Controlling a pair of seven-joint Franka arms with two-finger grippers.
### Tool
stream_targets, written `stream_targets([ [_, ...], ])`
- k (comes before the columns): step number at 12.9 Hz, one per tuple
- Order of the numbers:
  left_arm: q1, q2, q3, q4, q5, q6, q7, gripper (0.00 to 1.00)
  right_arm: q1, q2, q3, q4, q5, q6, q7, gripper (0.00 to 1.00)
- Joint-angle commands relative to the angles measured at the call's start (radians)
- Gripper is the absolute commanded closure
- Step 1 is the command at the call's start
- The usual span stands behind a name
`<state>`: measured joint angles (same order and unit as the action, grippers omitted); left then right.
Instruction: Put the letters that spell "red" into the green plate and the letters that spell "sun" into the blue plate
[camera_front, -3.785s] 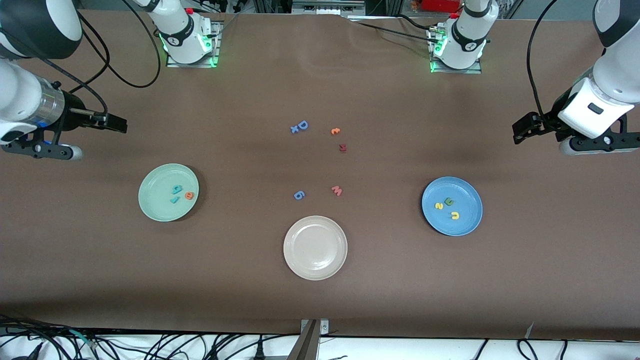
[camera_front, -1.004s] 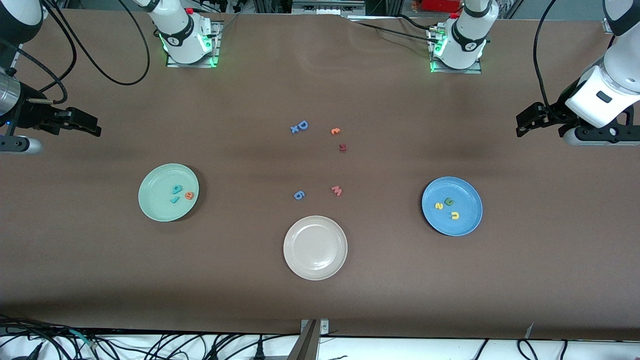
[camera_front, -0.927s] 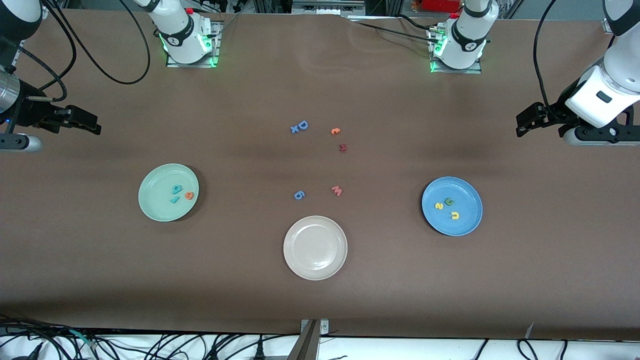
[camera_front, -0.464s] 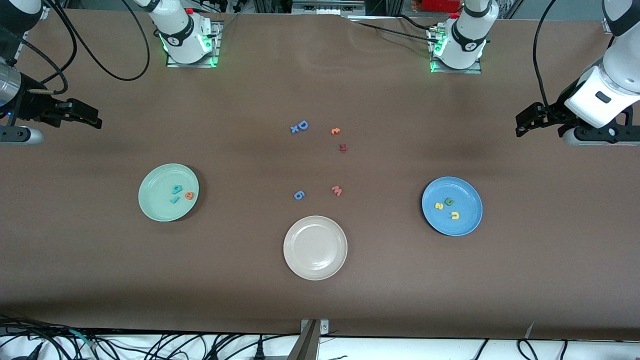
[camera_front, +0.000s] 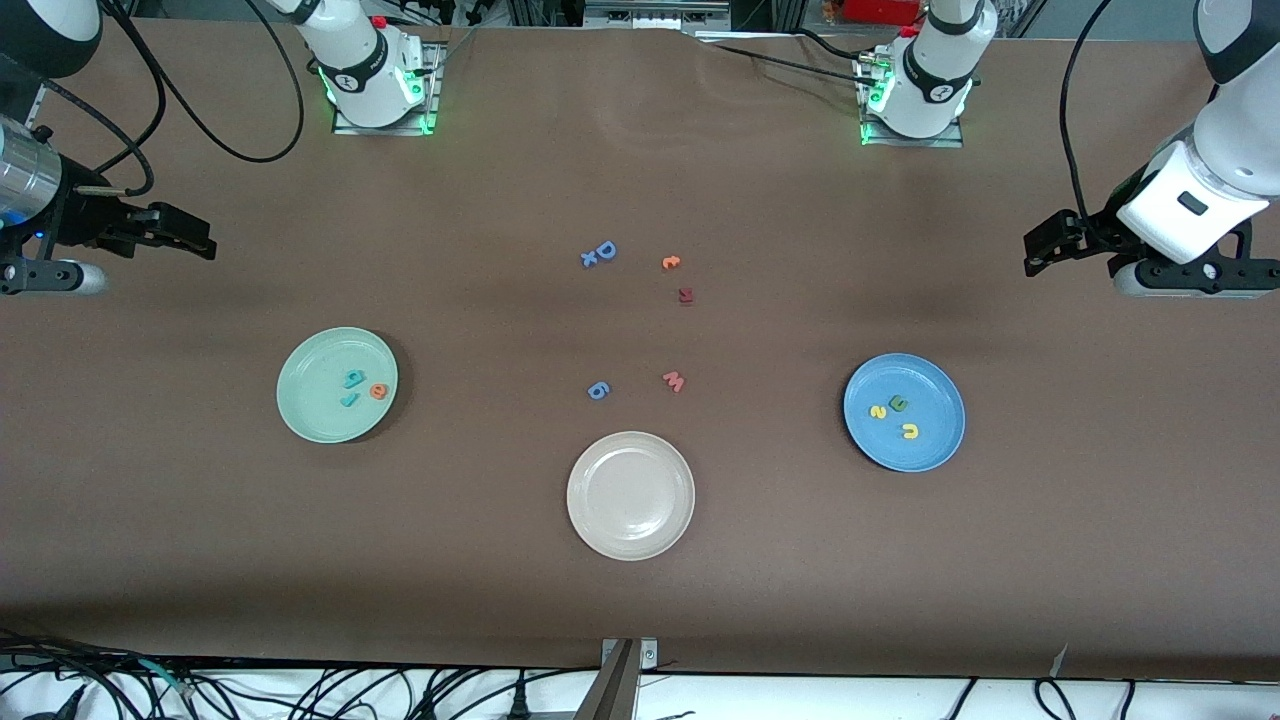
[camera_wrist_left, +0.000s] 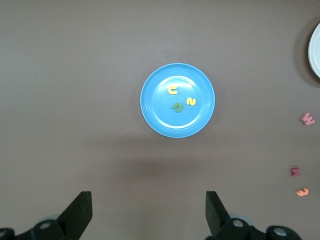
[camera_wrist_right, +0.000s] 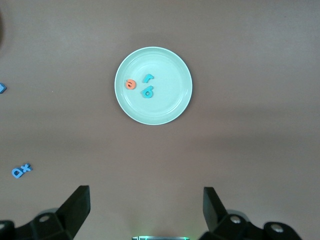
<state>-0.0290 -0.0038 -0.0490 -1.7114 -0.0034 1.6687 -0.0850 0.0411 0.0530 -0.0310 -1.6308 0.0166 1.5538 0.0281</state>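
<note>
Three plates are resting on the table (camera_front: 640, 620). One plate (camera_front: 318, 415) is lying toward the right arm's end, holding three letters (camera_front: 360, 388). Another plate (camera_front: 935, 445) is lying toward the left arm's end, holding three more letters (camera_front: 897, 417). The third plate (camera_front: 631, 495) is sitting between them, nearer the camera. Loose letters (camera_front: 640, 310) are lying farther from the camera than it.

Front view: high, across the counter (camera_front: 640, 620), facing both bases, whole scene.
Left wrist view: looks straight down from high up; left claw (camera_wrist_left: 147, 217) at frame edge, blue plate (camera_wrist_left: 152, 107) ahead of it.
Right wrist view: same downward look; right claw (camera_wrist_right: 146, 212), green plate (camera_wrist_right: 175, 102) ahead.
Shared: each plate also in front view.
</note>
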Motion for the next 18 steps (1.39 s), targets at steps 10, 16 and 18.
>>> stream_targets([
  [10, 0.001, 0.005, 0.001, 0.010, -0.027, -0.006, 0.024, 0.00, -0.006, -0.007, 0.005, -0.003, 0.005, -0.004, -0.004, 0.00],
  [16, 0.011, -0.005, -0.006, 0.012, -0.026, -0.010, 0.028, 0.00, -0.006, -0.005, 0.005, -0.003, 0.005, -0.003, -0.004, 0.00],
  [18, 0.008, -0.005, -0.011, 0.009, -0.020, -0.010, 0.024, 0.00, -0.006, -0.005, 0.005, -0.003, 0.005, -0.003, -0.004, 0.00],
])
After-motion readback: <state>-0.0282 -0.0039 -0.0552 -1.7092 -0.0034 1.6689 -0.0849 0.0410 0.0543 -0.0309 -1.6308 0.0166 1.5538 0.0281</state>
